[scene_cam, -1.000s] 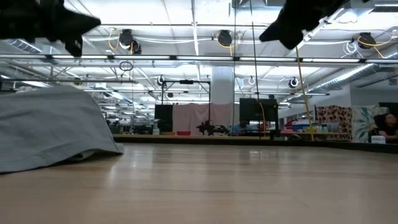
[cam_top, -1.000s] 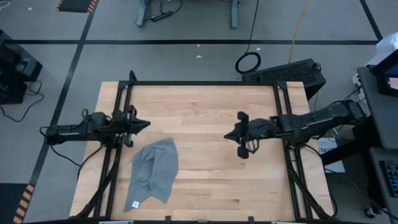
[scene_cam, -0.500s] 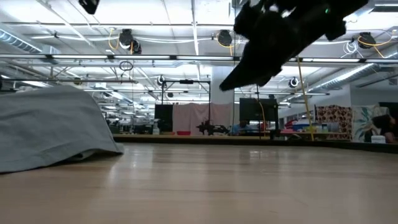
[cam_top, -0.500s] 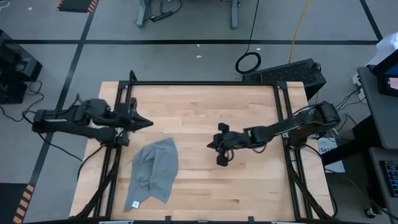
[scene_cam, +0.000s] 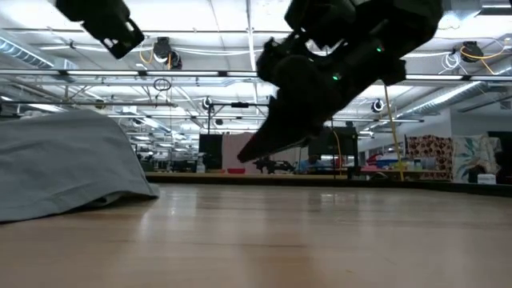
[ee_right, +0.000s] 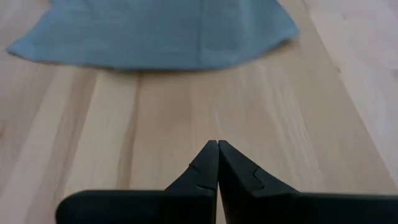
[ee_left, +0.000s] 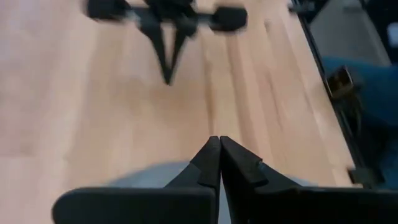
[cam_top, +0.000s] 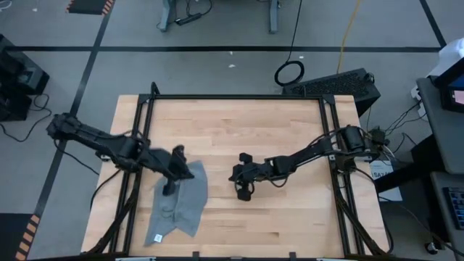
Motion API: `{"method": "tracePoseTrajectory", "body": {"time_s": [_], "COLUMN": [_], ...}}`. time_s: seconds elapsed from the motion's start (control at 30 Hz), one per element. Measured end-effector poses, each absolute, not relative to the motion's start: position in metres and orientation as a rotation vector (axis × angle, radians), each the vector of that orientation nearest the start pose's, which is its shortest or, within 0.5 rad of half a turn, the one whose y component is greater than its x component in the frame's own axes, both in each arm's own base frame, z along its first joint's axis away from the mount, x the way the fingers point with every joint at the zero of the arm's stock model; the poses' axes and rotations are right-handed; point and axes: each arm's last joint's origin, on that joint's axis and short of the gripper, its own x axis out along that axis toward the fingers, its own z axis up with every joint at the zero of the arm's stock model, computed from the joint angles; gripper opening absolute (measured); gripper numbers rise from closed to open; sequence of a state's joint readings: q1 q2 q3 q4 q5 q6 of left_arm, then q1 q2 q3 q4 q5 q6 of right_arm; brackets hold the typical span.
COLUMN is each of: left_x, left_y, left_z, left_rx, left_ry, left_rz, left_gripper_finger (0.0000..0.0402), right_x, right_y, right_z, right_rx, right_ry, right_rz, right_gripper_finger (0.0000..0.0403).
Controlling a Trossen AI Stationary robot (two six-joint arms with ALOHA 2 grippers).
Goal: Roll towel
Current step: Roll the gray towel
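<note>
A: Where's the towel (cam_top: 180,200)?

B: Crumpled at the near left of the tabletop (cam_top: 239,123), white tag at its near corner.

A: The hands?

B: Left hand (cam_top: 179,168) over its far edge, fingers together. Right hand (cam_top: 237,174) mid-tabletop, pinched together, empty.

A: Handling?

B: Probably light, limp, bunches easily. Take an edge or corner, flatten it, then roll.

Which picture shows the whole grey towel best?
The high view: the whole towel lies crumpled on the table, white tag included. The low view shows only a bulging side, the right wrist view one edge, and the left wrist view a blurred sliver.
</note>
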State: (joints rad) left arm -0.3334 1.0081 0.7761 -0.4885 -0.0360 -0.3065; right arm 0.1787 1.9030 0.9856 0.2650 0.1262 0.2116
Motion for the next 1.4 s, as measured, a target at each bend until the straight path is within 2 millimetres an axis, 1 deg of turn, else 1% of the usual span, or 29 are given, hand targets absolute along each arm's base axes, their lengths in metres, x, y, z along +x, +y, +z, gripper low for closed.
{"method": "tracePoseTrajectory", "body": {"time_s": [0.2,0.27,0.33,0.4,0.5,0.67,0.7,0.77,0.8,0.87,0.97,1.03,1.07,1.1,1.23,1.4], "left_x": [0.199,0.199,0.198,0.197,0.193,0.196,0.197,0.2,0.203,0.207,0.215,0.218,0.22,0.221,0.228,0.232], "left_y": [-0.103,-0.116,-0.126,-0.134,-0.142,-0.149,-0.15,-0.152,-0.153,-0.155,-0.156,-0.153,-0.151,-0.15,-0.146,-0.131], "left_z": [0.237,0.226,0.214,0.202,0.185,0.163,0.158,0.148,0.143,0.136,0.13,0.13,0.132,0.135,0.157,0.183], "left_rx": [-0.184,-0.186,-0.189,-0.189,-0.165,-0.087,-0.06,-0.016,0.004,0.035,0.065,0.097,0.111,0.114,0.109,0.058], "left_ry": [0.907,0.967,1.037,1.102,1.177,1.207,1.216,1.236,1.24,1.239,1.191,1.167,1.162,1.153,1.064,0.972], "left_rz": [-0.182,-0.182,-0.162,-0.11,-0.011,0.09,0.097,0.095,0.089,0.077,0.085,0.112,0.124,0.12,0.109,0.129], "left_gripper_finger": [0.0016,0.0017,0.0027,0.0048,0.0097,0.0184,0.0194,0.02,0.0196,0.0172,0.0101,0.0041,0.0022,0.0013,0.0014,0.0004], "right_x": [0.401,0.406,0.408,0.408,0.409,0.409,0.409,0.409,0.409,0.409,0.406,0.404,0.402,0.401,0.395,0.39], "right_y": [0.072,0.074,0.076,0.077,0.077,0.076,0.076,0.076,0.076,0.078,0.085,0.093,0.098,0.102,0.123,0.147], "right_z": [0.142,0.144,0.144,0.144,0.144,0.145,0.145,0.145,0.145,0.145,0.144,0.142,0.142,0.141,0.142,0.145], "right_rx": [0.027,0.013,0.006,-0.01,-0.018,-0.035,-0.035,-0.034,-0.034,-0.035,-0.049,-0.086,-0.112,-0.145,-0.255,-0.401], "right_ry": [0.618,0.608,0.603,0.603,0.596,0.586,0.586,0.586,0.585,0.586,0.601,0.616,0.622,0.624,0.605,0.533], "right_rz": [0.073,0.081,0.087,0.091,0.088,0.04,0.039,0.039,0.039,0.044,0.065,0.096,0.113,0.133,0.212,0.263], "right_gripper_finger": [0.0,0.0,0.0,0.0002,0.0012,0.0041,0.0047,0.0058,0.0063,0.007,0.0077,0.008,0.0082,0.0084,0.0094,0.0123]}}
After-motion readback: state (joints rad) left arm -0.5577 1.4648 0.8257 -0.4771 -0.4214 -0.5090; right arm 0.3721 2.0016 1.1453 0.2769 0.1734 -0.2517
